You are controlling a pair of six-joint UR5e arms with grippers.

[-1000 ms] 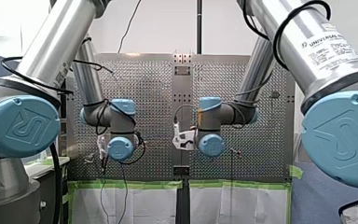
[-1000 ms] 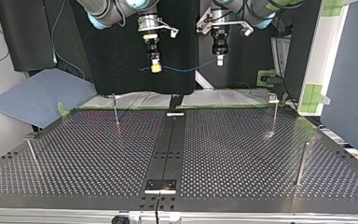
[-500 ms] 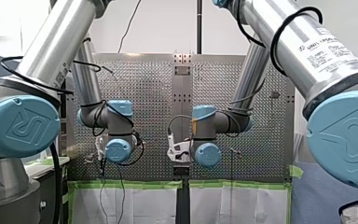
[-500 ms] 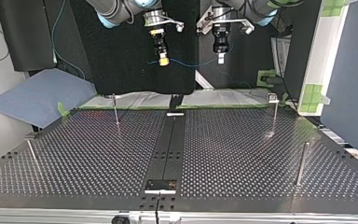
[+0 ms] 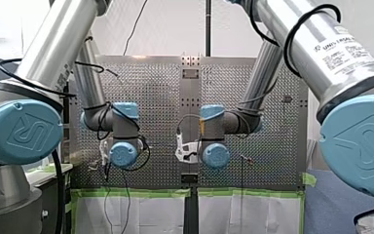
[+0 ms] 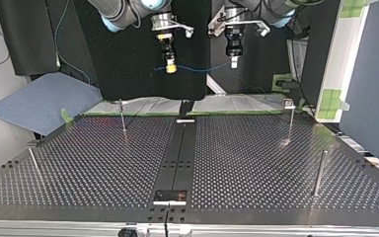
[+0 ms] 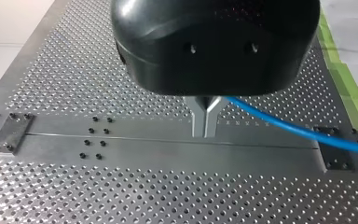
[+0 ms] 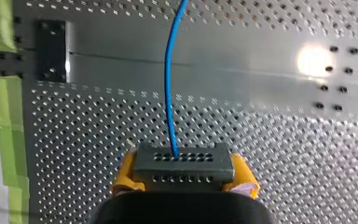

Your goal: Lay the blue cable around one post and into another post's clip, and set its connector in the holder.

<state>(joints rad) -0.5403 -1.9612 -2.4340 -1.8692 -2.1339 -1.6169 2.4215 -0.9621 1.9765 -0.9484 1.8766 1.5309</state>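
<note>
Metal fingers (image 7: 200, 122) of our left gripper (image 7: 206, 133), pressed together, pinch the thin blue cable (image 7: 284, 122); our right gripper's (image 8: 182, 173) yellow pads (image 8: 127, 173) clamp its dark perforated connector (image 8: 182, 161); our silver right arm (image 5: 343, 48) reads UNIVERSAL ROBOTS

Loads of air under my left pincer (image 6: 233, 62) and my right pincer (image 6: 170, 68). Just the blue cable (image 6: 202, 70) strung between them, thin posts (image 6: 122, 116) well below on the worktop (image 6: 251, 163).

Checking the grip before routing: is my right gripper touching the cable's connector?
Touching. The right wrist view shows the dark connector pressed between my right gripper's yellow pads, one against each end, with the blue cable leaving it ahead.
</note>
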